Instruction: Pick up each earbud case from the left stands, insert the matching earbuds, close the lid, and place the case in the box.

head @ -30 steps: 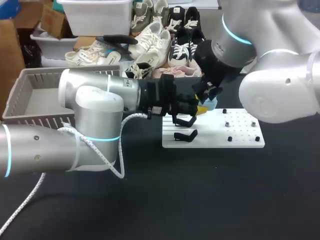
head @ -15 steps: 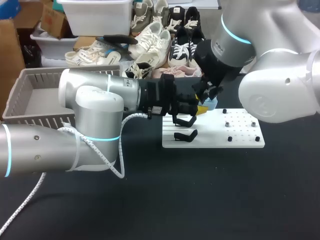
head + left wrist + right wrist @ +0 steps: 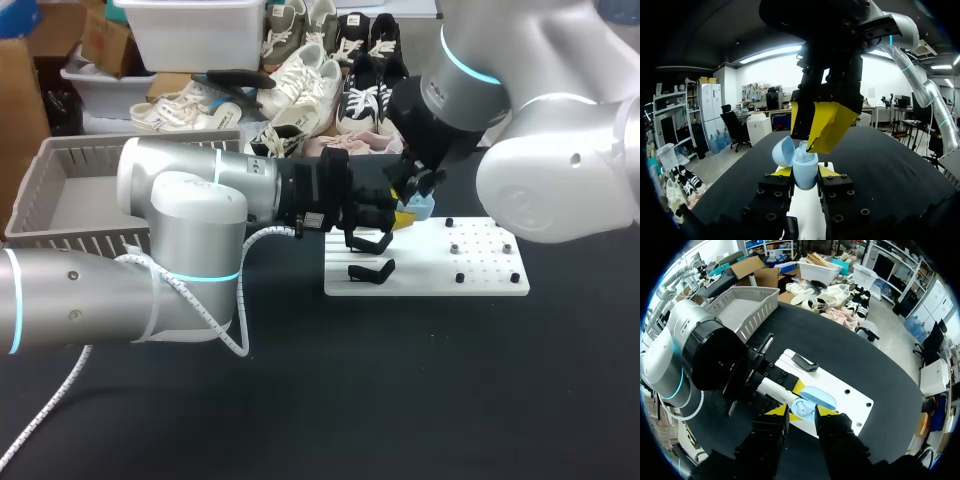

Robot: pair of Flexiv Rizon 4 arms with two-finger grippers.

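Left gripper (image 3: 805, 172) is closed on the open-lidded case (image 3: 813, 401) over the board (image 3: 485, 283), right gripper (image 3: 801, 411) just above its mouth, how open I cannot tell, so insertion looks underway; lid closing and the box (image 3: 60, 237), showing no case, remain

A black table (image 3: 420, 400) stands in a room with white walls (image 3: 730, 82) lit by long ceiling strip lights (image 3: 772, 52), with shoes (image 3: 300, 80), a white plastic tub (image 3: 195, 35) and cardboard boxes (image 3: 100, 35) just behind it, and a white refrigerator (image 3: 707, 115), black office chair (image 3: 732, 125) and water bottles (image 3: 717, 142) on the grey floor (image 3: 722, 162) farther off.
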